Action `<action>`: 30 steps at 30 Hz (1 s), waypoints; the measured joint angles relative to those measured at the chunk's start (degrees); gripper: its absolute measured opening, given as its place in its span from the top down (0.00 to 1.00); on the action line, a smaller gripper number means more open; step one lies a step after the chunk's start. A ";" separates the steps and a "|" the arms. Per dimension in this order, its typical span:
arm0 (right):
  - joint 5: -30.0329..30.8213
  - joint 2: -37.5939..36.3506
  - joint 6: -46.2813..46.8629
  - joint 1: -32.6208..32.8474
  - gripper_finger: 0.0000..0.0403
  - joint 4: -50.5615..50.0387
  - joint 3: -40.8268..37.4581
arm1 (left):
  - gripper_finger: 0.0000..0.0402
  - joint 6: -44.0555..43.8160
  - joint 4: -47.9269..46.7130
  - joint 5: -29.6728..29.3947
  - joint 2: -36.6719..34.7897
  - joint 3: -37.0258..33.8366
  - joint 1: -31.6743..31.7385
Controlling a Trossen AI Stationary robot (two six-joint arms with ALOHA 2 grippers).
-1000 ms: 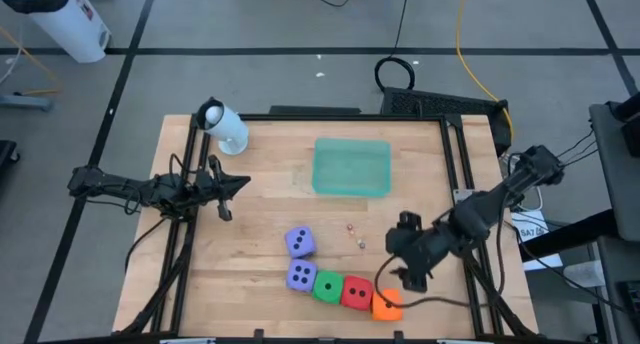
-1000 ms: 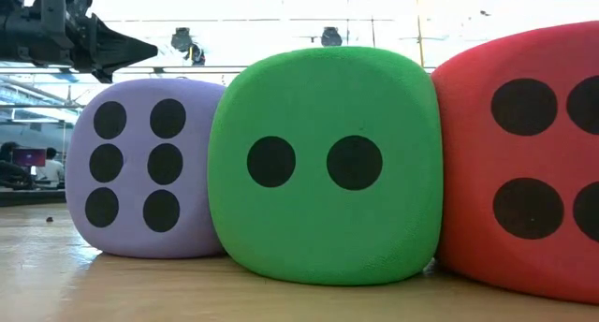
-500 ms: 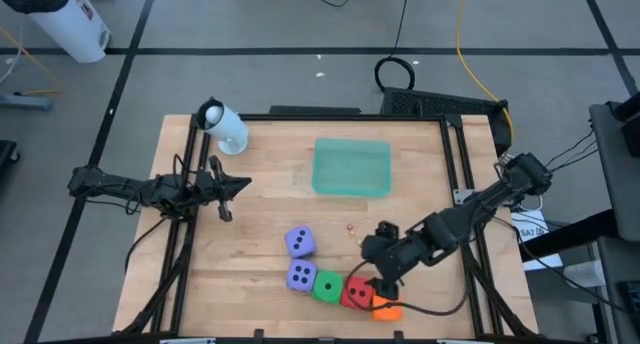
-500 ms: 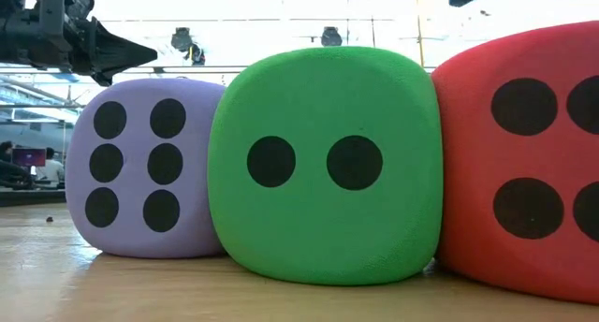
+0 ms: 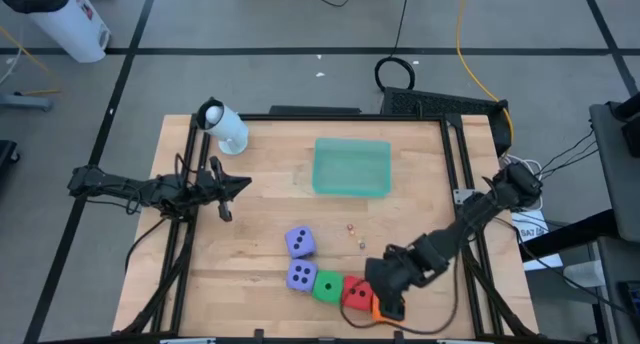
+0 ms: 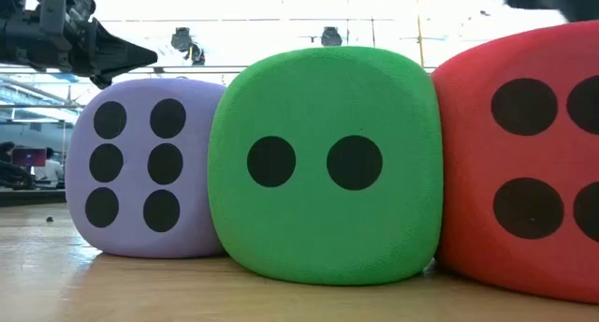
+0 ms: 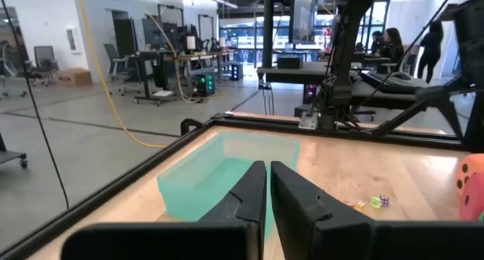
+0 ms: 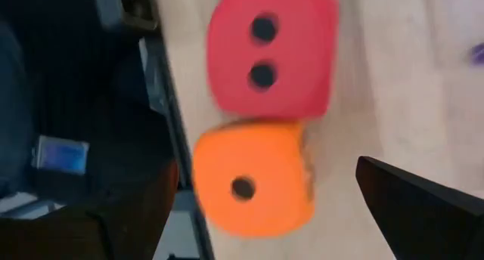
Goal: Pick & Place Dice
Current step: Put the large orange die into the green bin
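The orange die (image 5: 384, 306) is being seen at the near edge of the table (image 5: 260, 184), touching the red die (image 5: 356, 293) at the end of a curved row. That row is being made up, going away from the orange die, by the red die, the green die (image 5: 326, 287) and a purple die (image 5: 300, 275), each pressed against the next. A second purple die (image 5: 300, 242) is being seen apart from the row, just beyond the first purple one. In the low view the purple, green and red dice are shown side by side, with six, two and four pips facing the camera.

The right gripper (image 5: 385, 296) is being held directly over the orange die, partly covering it from above. In the right wrist view its fingers (image 8: 423, 207) are spread wide, with the orange die between them and not gripped.

The teal tray (image 5: 352, 167) is lying well beyond the orange die, toward the far side of the table, and nothing can be made out inside it. A few tiny specks (image 5: 355, 233) are lying between the tray and the row of dice.

The left gripper (image 5: 240, 184) is being held far from the orange die, over the left part of the table, with its fingers (image 7: 249, 196) closed together on nothing. A white cylinder (image 5: 224, 126) is lying at the far left corner.
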 joint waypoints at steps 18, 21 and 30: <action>8.03 5.51 -1.31 7.35 0.02 -0.52 0.00 | 0.92 -1.21 -1.27 0.00 0.00 -0.02 0.00; 7.92 6.00 -1.93 7.34 0.02 -0.81 0.00 | 0.92 -1.19 -2.26 -0.04 0.00 -0.02 0.04; 8.53 5.98 -1.36 8.60 0.02 -0.85 0.00 | 0.92 -0.82 -3.98 -0.09 0.00 -0.02 0.04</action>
